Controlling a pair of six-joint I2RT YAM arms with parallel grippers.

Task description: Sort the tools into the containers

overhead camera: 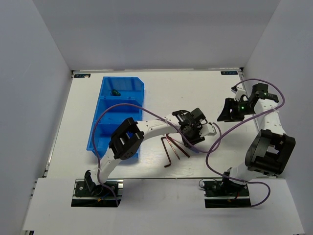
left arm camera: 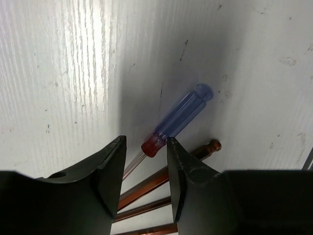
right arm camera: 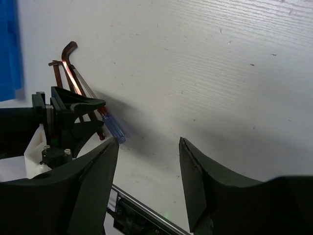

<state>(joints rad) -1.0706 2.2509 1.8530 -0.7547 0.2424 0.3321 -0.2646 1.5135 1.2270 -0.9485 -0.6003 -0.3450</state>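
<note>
The thin red-and-blue screwdriver (left arm camera: 178, 120) lies on the white table, blue handle pointing away from my left gripper (left arm camera: 145, 147). The gripper is open, with its fingertips on either side of the shaft at the red collar, just above the table. Several dark, coppery L-shaped hex keys (left arm camera: 156, 183) lie beside the shaft under the fingers; they also show in the top view (overhead camera: 171, 147). The blue divided bin (overhead camera: 105, 132) stands at the left, with one dark-green screwdriver (overhead camera: 116, 92) in its far compartment. My right gripper (overhead camera: 229, 111) is open and empty at the right.
In the right wrist view the left gripper (right arm camera: 68, 117) hovers over the screwdriver (right arm camera: 111, 128) and hex keys (right arm camera: 68, 61), and the bin's edge (right arm camera: 7, 49) shows at the far left. Purple cables loop over the table's middle. Grey walls enclose the table.
</note>
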